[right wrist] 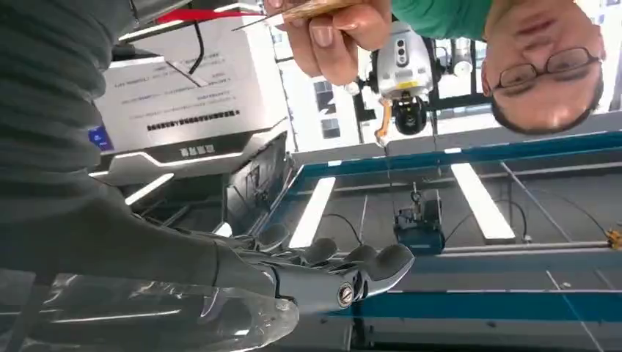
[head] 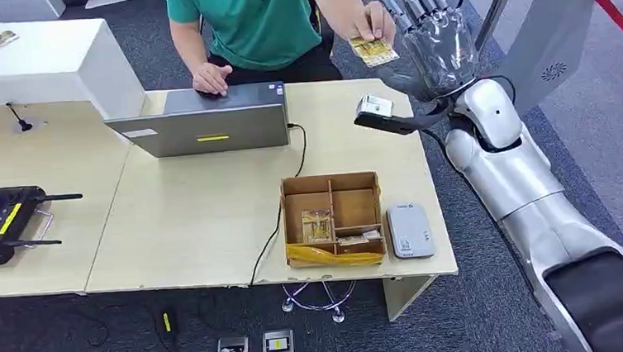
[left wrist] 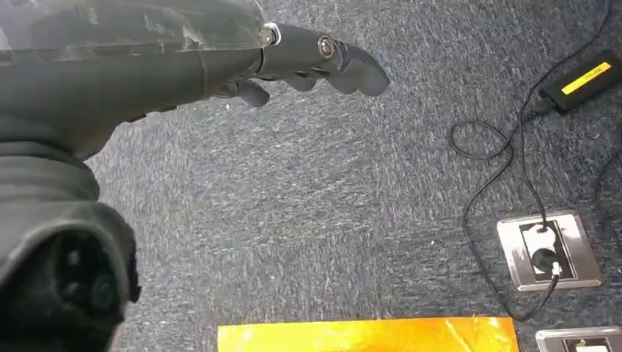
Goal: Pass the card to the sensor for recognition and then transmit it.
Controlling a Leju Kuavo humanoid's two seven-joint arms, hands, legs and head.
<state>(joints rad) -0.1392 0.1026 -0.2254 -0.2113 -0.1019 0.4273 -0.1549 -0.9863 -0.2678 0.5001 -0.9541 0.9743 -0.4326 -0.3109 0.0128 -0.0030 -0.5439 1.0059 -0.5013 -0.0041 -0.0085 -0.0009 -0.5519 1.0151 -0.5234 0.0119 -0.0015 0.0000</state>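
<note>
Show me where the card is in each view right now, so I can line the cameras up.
Head view: the card is at top centre-right, pinched in the person's hand, just beside the raised right hand.
Left wrist view: not in it; it looks down at carpet.
Right wrist view: the card is edge-on at the top edge, in the person's hand.
Shared landmark: the person's hand pinching it.

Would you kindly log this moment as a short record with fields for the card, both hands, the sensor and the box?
card: yellow card, held by the person's hand, beside the right hand
right hand: raised, fingers apart, holding nothing
left hand: hanging over the carpet, holding nothing
sensor: grey reader on the table, right of the box
box: cardboard box with compartments, more cards inside
stage: card apparently handed over to the person
</note>
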